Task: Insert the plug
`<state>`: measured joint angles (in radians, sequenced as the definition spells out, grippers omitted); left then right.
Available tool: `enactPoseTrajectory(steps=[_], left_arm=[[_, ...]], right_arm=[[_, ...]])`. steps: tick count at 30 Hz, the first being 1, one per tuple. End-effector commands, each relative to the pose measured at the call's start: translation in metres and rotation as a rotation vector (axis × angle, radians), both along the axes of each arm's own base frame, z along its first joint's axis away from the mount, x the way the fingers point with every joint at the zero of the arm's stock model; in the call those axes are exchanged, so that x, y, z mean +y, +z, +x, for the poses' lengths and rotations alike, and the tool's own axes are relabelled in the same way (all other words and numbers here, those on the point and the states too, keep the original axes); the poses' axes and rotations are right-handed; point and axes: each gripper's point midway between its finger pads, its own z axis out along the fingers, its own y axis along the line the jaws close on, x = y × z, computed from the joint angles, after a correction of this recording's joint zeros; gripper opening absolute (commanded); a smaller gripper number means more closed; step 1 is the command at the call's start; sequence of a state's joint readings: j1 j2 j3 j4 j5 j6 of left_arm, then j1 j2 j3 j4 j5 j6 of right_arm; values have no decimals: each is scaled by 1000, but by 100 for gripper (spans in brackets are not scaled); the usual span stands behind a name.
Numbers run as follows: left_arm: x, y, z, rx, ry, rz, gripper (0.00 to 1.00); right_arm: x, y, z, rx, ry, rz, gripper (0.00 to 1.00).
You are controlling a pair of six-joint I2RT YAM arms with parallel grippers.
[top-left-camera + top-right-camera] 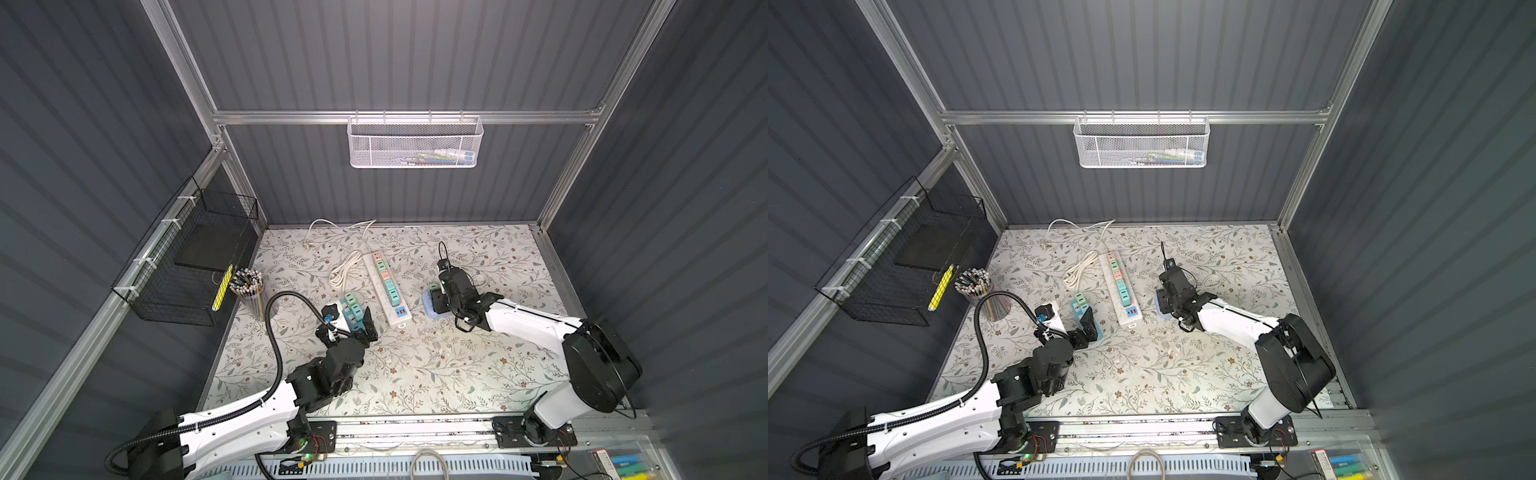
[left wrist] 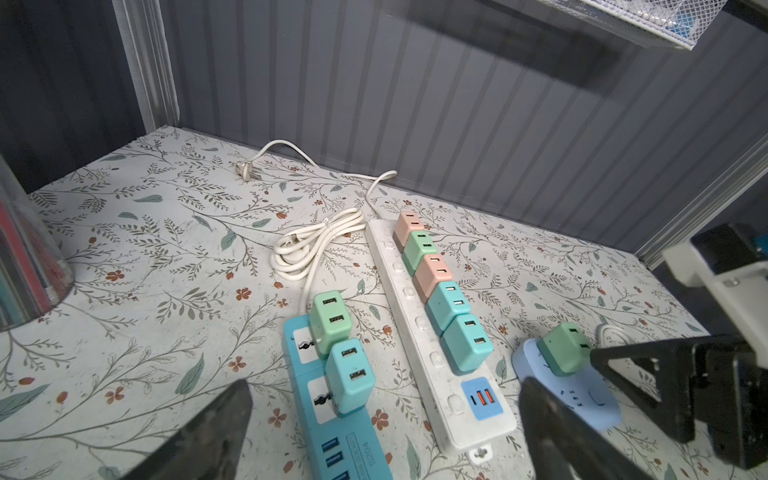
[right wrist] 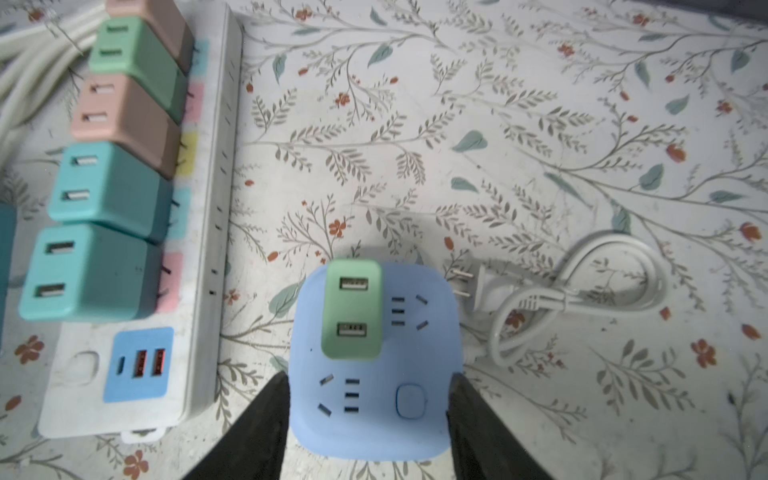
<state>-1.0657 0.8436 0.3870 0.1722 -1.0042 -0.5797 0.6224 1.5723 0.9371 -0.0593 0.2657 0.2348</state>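
Observation:
A green plug (image 3: 352, 307) stands seated in a light blue square socket block (image 3: 374, 415) on the floral table. My right gripper (image 3: 369, 376) hovers over the near end of that block, open, one finger on each side of it and neither on the plug. In both top views the right gripper (image 1: 438, 301) (image 1: 1167, 301) covers most of the block (image 1: 427, 302). My left gripper (image 2: 384, 384) is wide open with nothing in it, above a teal power strip (image 2: 340, 440) that carries a green plug (image 2: 330, 320) and a teal one (image 2: 351, 374).
A long white power strip (image 2: 436, 374) with several coloured plugs lies between the two arms. Coiled white cables (image 1: 345, 270) (image 3: 582, 291) lie beside the strips. A pencil cup (image 1: 249, 286) and a black wire basket (image 1: 187, 266) stand at the left, and a white mesh basket (image 1: 415, 141) hangs on the back wall.

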Motion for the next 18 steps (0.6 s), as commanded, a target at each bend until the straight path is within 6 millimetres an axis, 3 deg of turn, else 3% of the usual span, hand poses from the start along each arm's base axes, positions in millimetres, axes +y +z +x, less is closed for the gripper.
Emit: enactPoseTrajectory(steps=[1, 6, 13, 15, 17, 18], left_arm=[[5, 7, 4, 21, 51, 42, 100], [12, -8, 15, 149, 76, 58, 100], [41, -30, 40, 350, 125, -45, 98], [48, -34, 46, 392, 144, -76, 92], [57, -38, 52, 429, 170, -97, 81], [64, -41, 54, 446, 200, -111, 71]], right_arm=[[-8, -1, 10, 24, -4, -21, 61], [-9, -18, 21, 62, -6, -23, 61], [-12, -29, 17, 95, -10, -18, 61], [-13, -23, 15, 83, -8, -9, 61], [-14, -12, 13, 63, -7, 0, 62], [-15, -7, 11, 56, -6, 6, 63]])
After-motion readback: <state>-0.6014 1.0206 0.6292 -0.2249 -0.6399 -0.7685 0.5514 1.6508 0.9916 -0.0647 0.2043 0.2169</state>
